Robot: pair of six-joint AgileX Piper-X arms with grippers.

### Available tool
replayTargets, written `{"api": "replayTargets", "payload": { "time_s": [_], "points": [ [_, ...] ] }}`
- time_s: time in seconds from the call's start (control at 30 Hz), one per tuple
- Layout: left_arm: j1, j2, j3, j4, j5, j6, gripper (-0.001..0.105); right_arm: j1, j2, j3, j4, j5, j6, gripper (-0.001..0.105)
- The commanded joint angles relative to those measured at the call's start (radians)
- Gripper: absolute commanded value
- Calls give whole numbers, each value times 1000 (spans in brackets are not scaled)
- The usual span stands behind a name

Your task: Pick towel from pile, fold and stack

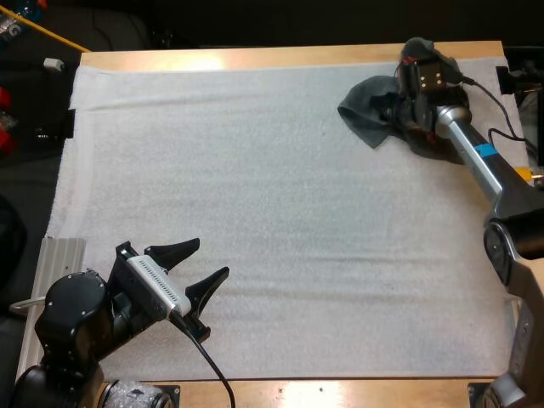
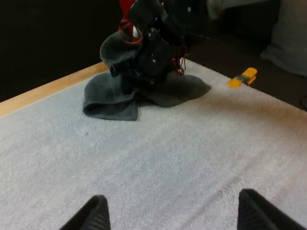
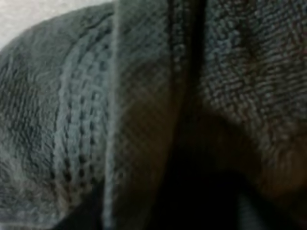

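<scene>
A crumpled dark grey-green towel (image 1: 364,109) lies at the far right corner of the white mat (image 1: 272,212). My right gripper (image 1: 398,109) is pressed down into it from above, and the cloth hides its tip. In the right wrist view the towel's ribbed weave (image 3: 120,120) sits right against the camera. My left gripper (image 1: 212,257) hovers open over bare mat near the front left, far from the towel. In the left wrist view the towel (image 2: 110,103) lies across the mat with the right gripper (image 2: 144,67) on top of it, and my left gripper (image 2: 175,213) holds nothing.
The table's wooden far edge (image 1: 255,58) runs just behind the towel. A grey metal rail (image 1: 59,255) lies along the mat's left side. An orange clip (image 2: 242,77) sits at the mat's edge beside the towel.
</scene>
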Motion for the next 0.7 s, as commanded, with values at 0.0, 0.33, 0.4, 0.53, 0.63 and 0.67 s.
{"api": "replayTargets", "payload": {
  "time_s": [0.0,0.33,0.4,0.53,0.63,0.67],
  "points": [
    [-6,1,-10,-2,8,-11,56,1,-11,-20,14,13,2,17],
    [-6,1,-10,-2,8,-11,56,25,-194,-51,62,45,-185,0],
    [-6,1,-10,-2,8,-11,56,37,-247,-51,65,51,-226,0],
    [-6,1,-10,-2,8,-11,56,68,-381,-51,69,71,-286,0],
    [-6,1,-10,-2,8,-11,56,92,-477,-51,83,73,-297,0],
    [-6,1,-10,-2,8,-11,56,104,-513,-51,95,73,-297,0]
  ]
}}
